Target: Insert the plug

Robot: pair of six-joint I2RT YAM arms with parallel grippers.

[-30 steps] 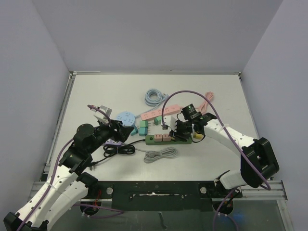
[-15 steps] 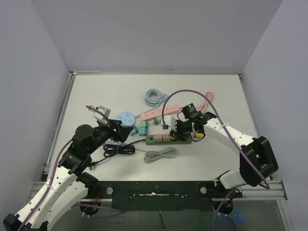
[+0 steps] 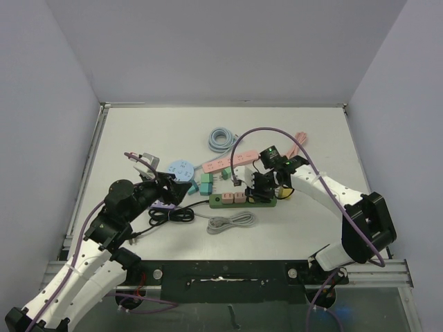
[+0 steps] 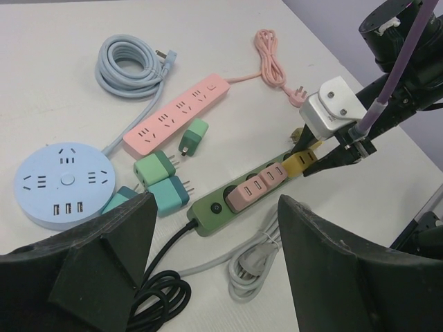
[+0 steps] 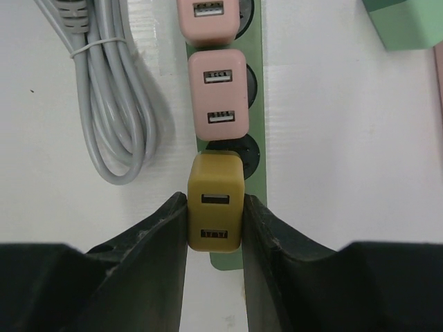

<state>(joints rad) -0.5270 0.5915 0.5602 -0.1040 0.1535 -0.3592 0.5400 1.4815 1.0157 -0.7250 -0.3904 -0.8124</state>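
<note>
A mustard-yellow plug (image 5: pixel 215 207) with two USB ports is pinched between my right gripper's (image 5: pixel 215 211) fingers, which are shut on its sides. It sits over the far end of the green power strip (image 5: pixel 257 83), just past an empty round socket (image 5: pixel 242 149). I cannot tell whether its prongs are in. Two pink plugs (image 5: pixel 217 93) sit in the strip's other sockets. The left wrist view shows the yellow plug (image 4: pixel 299 164) at the strip's (image 4: pixel 208 211) right end. My left gripper (image 4: pixel 214 270) hovers open over the strip's black cord, holding nothing.
A grey coiled cable (image 3: pixel 232 223) lies just in front of the strip, and a black cord coil (image 3: pixel 169 214) to its left. Behind are loose green and teal chargers (image 3: pixel 205 183), a pink power strip (image 3: pixel 228 162), a round blue hub (image 3: pixel 181 169) and a blue cable coil (image 3: pixel 221 138).
My right wrist has shifted slightly left and back over the strip's end with the yellow plug still in it. The left arm has barely moved.
</note>
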